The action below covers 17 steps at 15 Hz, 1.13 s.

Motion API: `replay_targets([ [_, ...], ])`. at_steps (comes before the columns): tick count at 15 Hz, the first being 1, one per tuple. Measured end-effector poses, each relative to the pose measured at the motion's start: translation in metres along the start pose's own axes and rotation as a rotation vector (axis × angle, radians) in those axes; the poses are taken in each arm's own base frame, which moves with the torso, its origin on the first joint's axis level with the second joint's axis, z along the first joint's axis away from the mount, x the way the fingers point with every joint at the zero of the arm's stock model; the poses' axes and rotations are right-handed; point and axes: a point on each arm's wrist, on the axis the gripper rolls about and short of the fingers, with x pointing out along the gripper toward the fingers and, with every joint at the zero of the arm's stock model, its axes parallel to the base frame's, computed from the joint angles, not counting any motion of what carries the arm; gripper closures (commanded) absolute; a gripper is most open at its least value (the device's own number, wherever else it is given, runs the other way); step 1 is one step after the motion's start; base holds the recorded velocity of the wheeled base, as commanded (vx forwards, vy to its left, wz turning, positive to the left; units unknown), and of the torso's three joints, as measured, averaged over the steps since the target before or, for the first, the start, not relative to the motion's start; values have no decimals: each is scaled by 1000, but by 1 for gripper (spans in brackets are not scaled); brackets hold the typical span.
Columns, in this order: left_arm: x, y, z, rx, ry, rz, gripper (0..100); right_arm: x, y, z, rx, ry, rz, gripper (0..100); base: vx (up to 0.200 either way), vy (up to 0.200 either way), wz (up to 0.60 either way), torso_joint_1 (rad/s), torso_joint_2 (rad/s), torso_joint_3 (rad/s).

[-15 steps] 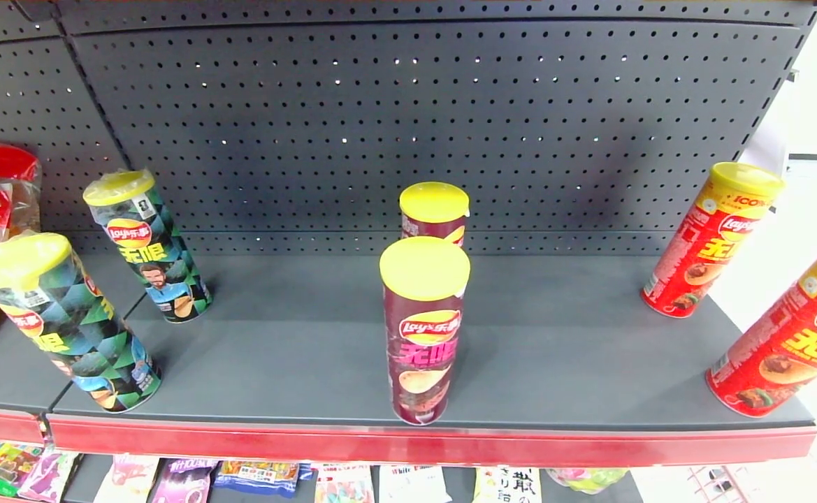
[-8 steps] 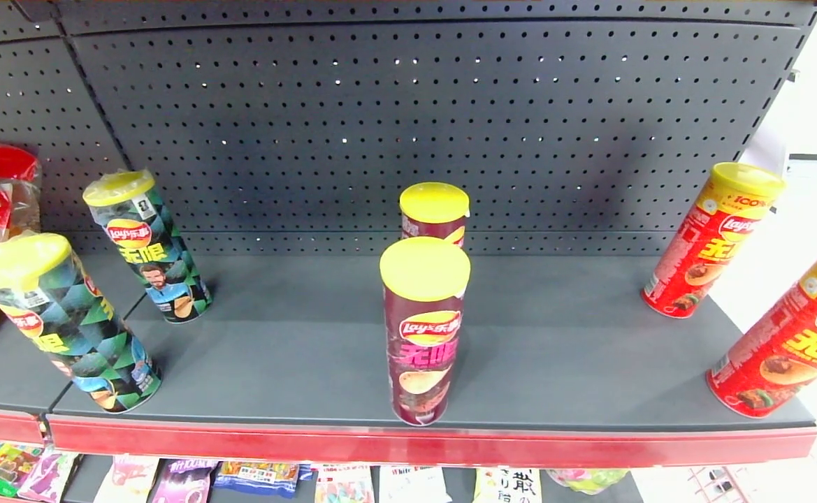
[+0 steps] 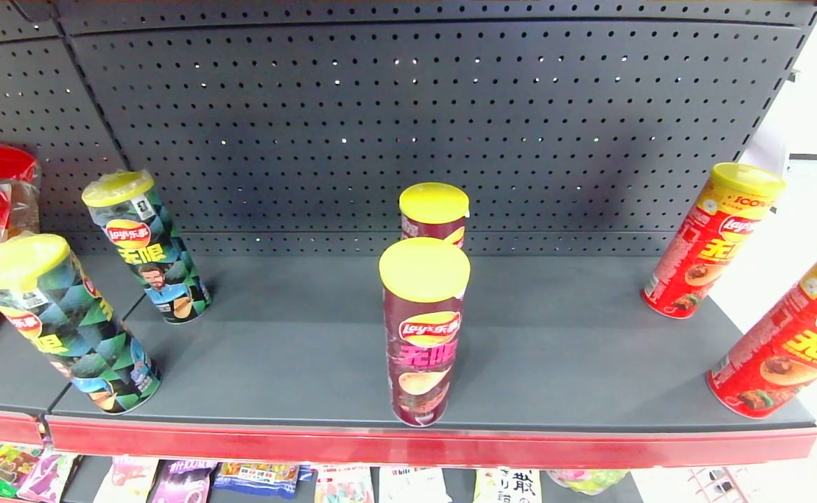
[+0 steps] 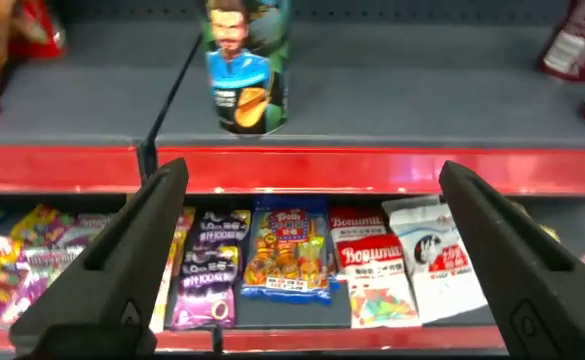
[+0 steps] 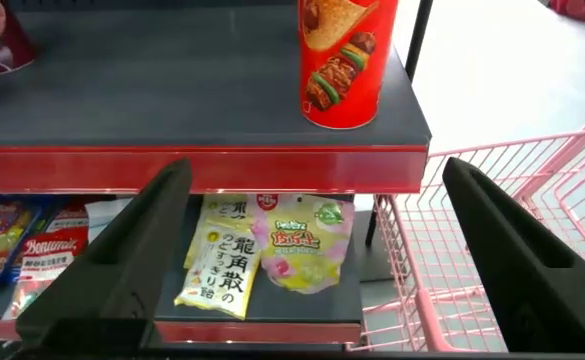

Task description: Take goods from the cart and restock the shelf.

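Left wrist view: left gripper (image 4: 312, 168) gapes empty facing the shelf (image 4: 392, 95); right wrist view: right gripper (image 5: 317, 165) likewise, pink cart (image 5: 532, 200) near it

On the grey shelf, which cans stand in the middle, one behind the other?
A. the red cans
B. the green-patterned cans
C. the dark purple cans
C: the front dark purple can and the rear dark purple can stand in line at the middle of the shelf.
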Motion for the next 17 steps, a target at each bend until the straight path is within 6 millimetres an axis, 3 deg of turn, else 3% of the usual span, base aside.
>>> replay_targets([
  [17,0,0,0,-10,1,-8,0,0,0,0,-1,0,-2,0,0,0,0,0,0,0],
])
